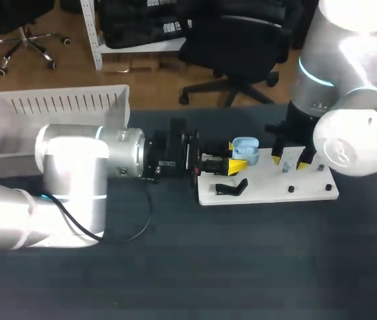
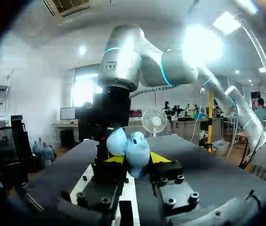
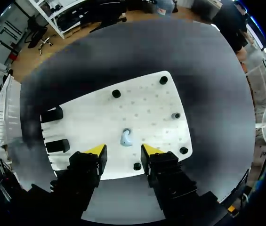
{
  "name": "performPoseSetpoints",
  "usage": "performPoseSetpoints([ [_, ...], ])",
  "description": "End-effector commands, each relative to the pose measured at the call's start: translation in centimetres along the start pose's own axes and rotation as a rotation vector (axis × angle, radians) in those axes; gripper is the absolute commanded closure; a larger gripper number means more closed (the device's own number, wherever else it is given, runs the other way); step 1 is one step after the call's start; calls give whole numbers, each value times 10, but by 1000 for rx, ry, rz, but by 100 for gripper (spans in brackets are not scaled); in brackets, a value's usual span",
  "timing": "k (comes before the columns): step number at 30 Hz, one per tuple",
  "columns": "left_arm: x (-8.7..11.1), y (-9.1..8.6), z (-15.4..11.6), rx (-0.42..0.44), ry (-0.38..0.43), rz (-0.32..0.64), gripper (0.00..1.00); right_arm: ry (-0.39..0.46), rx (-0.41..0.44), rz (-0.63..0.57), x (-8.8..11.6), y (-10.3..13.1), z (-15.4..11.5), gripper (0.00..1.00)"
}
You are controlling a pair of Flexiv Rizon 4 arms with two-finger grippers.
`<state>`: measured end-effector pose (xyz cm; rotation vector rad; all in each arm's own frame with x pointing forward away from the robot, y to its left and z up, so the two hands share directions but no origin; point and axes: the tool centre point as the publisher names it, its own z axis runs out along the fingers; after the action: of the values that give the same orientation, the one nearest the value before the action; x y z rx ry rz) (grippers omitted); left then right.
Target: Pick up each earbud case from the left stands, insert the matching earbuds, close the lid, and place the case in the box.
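Harsh overhead glare on the right arm [image 1: 351, 143]; soft, even light over the dark table [image 1: 241, 267].

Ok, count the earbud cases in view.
1. The light blue earbud case, lid open, is held in the left gripper, over the end of the white board nearer the box. More could be hidden behind the arms.

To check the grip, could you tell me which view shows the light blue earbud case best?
The left wrist view: the earbud case sits close up, clamped in the left gripper. The head view shows it small; the right wrist view misses it.
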<state>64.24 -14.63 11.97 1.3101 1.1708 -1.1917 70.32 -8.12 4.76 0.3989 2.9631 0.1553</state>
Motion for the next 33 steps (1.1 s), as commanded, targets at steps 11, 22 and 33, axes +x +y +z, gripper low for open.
performPoseSetpoints([
  [11,1,-1,1,-5,-3,3,100,8,28,72,-7,-2,13,59],
  [22,1,-1,1,-5,-3,3,100,20,33,83,-9,-6,19,63],
  [33,1,-1,1,-5,-3,3,100,35,29,83,-10,-6,22,69],
])
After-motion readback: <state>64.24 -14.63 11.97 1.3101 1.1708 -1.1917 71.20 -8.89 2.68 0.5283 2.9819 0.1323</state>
